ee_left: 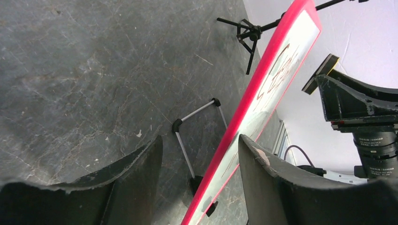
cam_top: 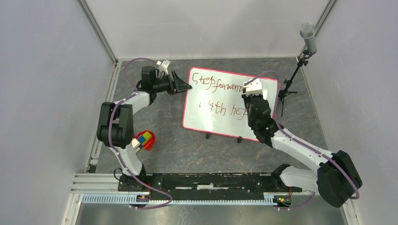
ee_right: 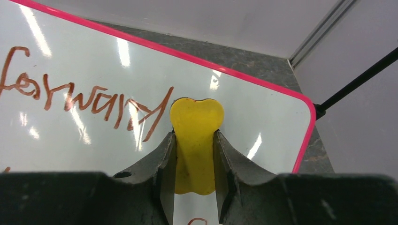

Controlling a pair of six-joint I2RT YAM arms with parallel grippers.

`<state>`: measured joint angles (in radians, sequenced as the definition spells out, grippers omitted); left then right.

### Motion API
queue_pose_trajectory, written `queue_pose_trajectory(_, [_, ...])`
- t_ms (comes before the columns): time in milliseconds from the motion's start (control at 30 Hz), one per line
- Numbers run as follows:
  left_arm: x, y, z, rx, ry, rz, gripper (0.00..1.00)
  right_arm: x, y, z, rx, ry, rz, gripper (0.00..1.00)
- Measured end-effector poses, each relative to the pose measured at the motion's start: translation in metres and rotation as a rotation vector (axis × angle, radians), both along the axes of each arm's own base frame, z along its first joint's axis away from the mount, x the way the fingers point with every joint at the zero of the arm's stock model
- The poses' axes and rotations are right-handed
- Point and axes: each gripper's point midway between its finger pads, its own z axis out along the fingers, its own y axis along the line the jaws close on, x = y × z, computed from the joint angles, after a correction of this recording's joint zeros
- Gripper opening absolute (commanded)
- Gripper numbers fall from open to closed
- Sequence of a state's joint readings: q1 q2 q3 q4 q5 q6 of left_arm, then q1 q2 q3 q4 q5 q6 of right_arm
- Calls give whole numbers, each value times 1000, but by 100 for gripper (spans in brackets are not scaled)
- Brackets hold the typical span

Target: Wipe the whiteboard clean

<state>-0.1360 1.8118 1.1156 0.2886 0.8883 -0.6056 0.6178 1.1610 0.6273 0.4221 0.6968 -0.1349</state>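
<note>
The whiteboard (cam_top: 220,101), white with a red-pink frame, stands tilted on small black feet mid-table, with brown-red writing on it. My right gripper (cam_top: 252,89) is shut on a yellow eraser (ee_right: 196,126), held a little off the board (ee_right: 263,112) just right of the word "forward", near its top right corner. My left gripper (cam_top: 186,86) is open at the board's upper left edge. In the left wrist view the red frame (ee_left: 263,91) runs between the spread fingers (ee_left: 199,157) without being clamped. The eraser's edge also shows there (ee_left: 321,74).
A microphone on a black tripod stand (cam_top: 300,61) stands right of the board; its legs show in the left wrist view (ee_left: 248,35). A red toy with coloured blocks (cam_top: 144,139) lies by the left arm. The board's wire prop (ee_left: 187,140) sits behind it.
</note>
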Motion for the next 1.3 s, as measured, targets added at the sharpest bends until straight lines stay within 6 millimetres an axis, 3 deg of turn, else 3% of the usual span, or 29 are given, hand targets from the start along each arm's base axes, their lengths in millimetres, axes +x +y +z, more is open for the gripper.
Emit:
queue_pose_trajectory(200, [-7,-7,-10,17,41,-24,60,2,-13,3,-9,-26,24,18])
queue_pose_trajectory(433, [-7,-9,-10,44,24,-41,54,8,-4,-1,-38,-18,111,13])
queue_pose_trajectory(933, [-8,-14,1,134,-64,2,36,16,40,-38,-62,80,307,12])
queue_pose_trajectory(1167, [-6,-12,0,156,-82,17,30,14,89,-40,-70,96,424,10])
queue_pose_trajectory(1300, [-6,-12,-2,164,-90,14,26,11,104,-40,-45,99,453,9])
